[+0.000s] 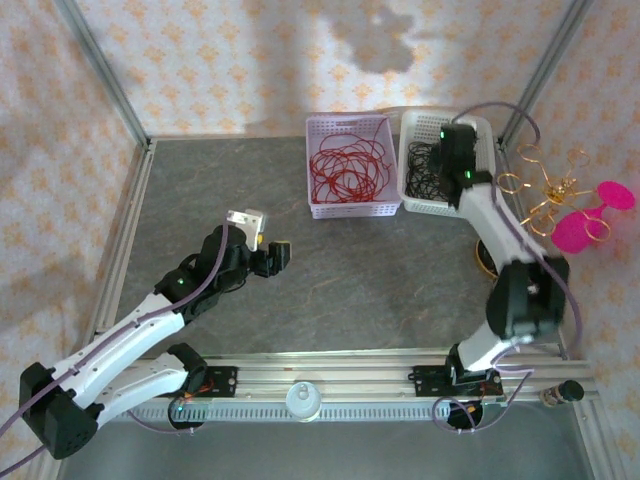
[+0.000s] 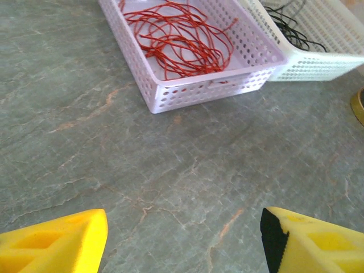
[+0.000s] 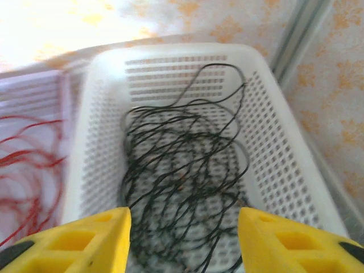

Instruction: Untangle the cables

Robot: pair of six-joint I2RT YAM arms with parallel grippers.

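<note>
The red cables (image 2: 182,40) lie in the lilac basket (image 2: 199,91), black cables (image 3: 182,170) in the white basket (image 3: 278,165); left gripper (image 2: 185,233) spread over the table (image 2: 170,170), right gripper (image 3: 183,233) spread above them

The table (image 1: 300,270) carried a grey, stone-patterned top crossed by faint rust-coloured veins, which were clearest in the left wrist view. Walls (image 1: 200,60) papered in cream with a repeating orange floral motif enclosed it beyond the far edge and along both sides. Slanting metal posts (image 1: 102,70) rose from the far-left and far-right corners, and a metal strip (image 1: 118,250) bordered the left edge. A ribbed aluminium rail (image 1: 330,362) spanned the near edge. The light was bright and diffuse. A soft grey shadow (image 1: 385,45) lay on the far wall above the right half of the far edge.
</note>
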